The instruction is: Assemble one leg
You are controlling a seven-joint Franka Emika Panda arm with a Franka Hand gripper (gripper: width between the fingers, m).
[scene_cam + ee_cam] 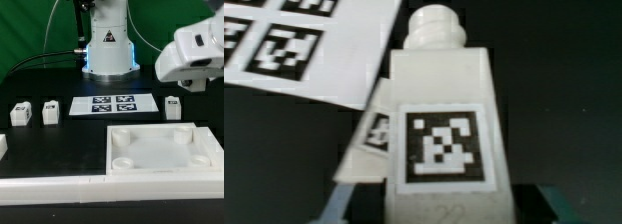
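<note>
The leg (441, 130) is a short white post with flat faces, a black-and-white tag on the face turned to the wrist camera and a ribbed stud at its far end. In the exterior view it is held up in the gripper on that view's right. Another leg is just beside the end of the marker board (110, 103) and a little beyond the far rim of the tray (150, 127).

It looks like hard moulded plastic, so probably light, stiff and not fragile, though the smooth faces may be slippery. The best hold is likely across the two plain side faces about mid-length. That would leave the stud free for a socket and keep the post from swivelling.

Dark slivers on either side of the leg's near end are probably the fingers (551, 205). Little of them shows, but they are pinching the post. In the exterior view the arm's gripper holds the leg off the counter.

Two more legs (50, 110) (20, 113) stand well apart from it, towards the opposite edge.
</note>
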